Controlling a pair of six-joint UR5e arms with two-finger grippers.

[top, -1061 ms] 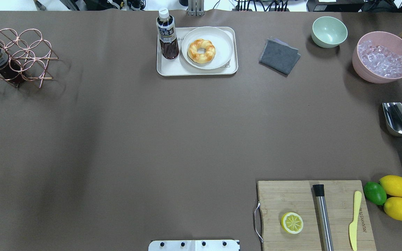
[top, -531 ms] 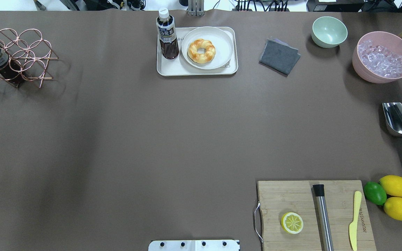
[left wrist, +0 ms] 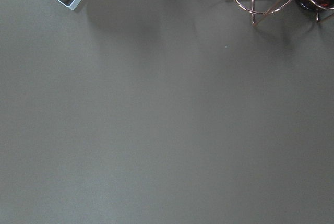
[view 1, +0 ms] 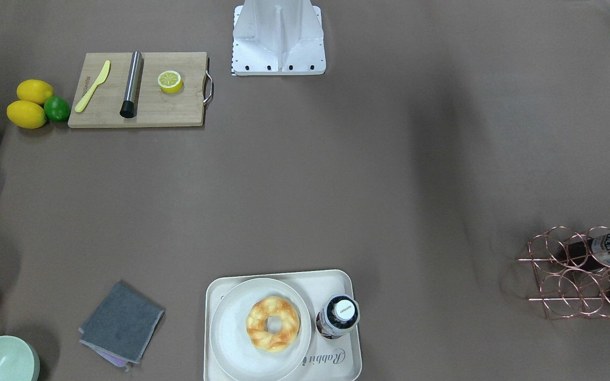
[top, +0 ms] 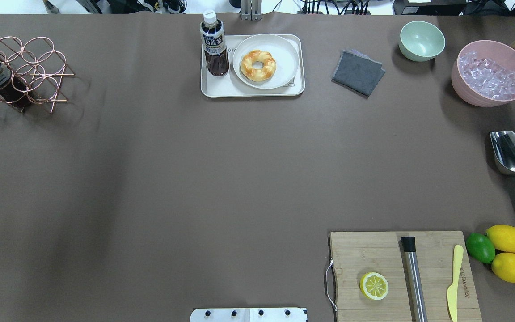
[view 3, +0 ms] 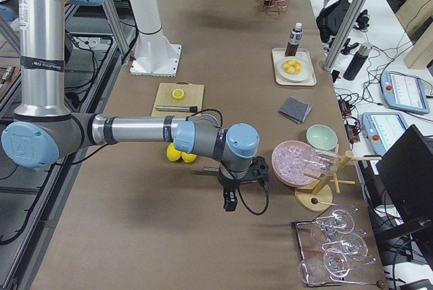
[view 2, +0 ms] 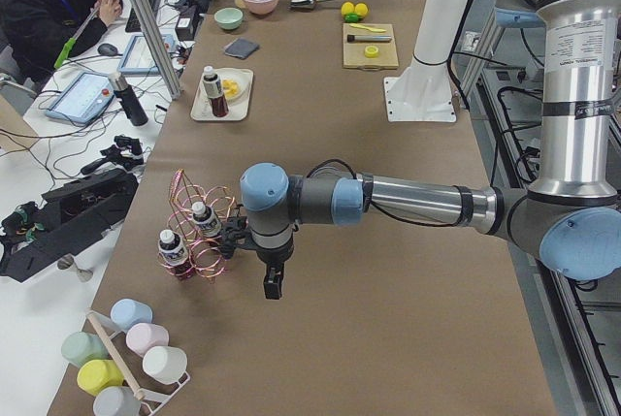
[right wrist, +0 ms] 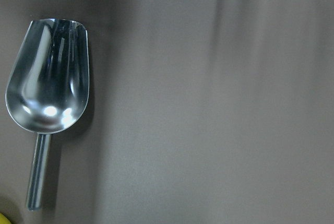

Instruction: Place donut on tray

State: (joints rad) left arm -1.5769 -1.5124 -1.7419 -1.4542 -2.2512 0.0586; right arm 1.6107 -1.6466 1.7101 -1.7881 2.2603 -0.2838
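brown, faintly creased tabletop (top: 195,179). donut (top: 258,65) on plate (top: 288,58) within tray (top: 221,87). left end effector (view 2: 273,286), right end effector (view 3: 230,203): cannot tell whether apart or together. operator (view 2: 44,4) seated alongside.

A polished steel scoop (right wrist: 48,91) with a thin cylindrical handle is laid flat on the grey-brown matte table surface (right wrist: 219,130), at the view's left. A sliver of a yellow object (right wrist: 3,219) is seen near the handle's end.

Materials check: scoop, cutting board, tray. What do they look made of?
Scoop: polished metal, likely steel; mirror-like glints. Cutting board: bamboo or wood, matte; strip grain shows. Tray: matte cream, probably plastic or fibre composite; moulded rounded corners, no gloss.
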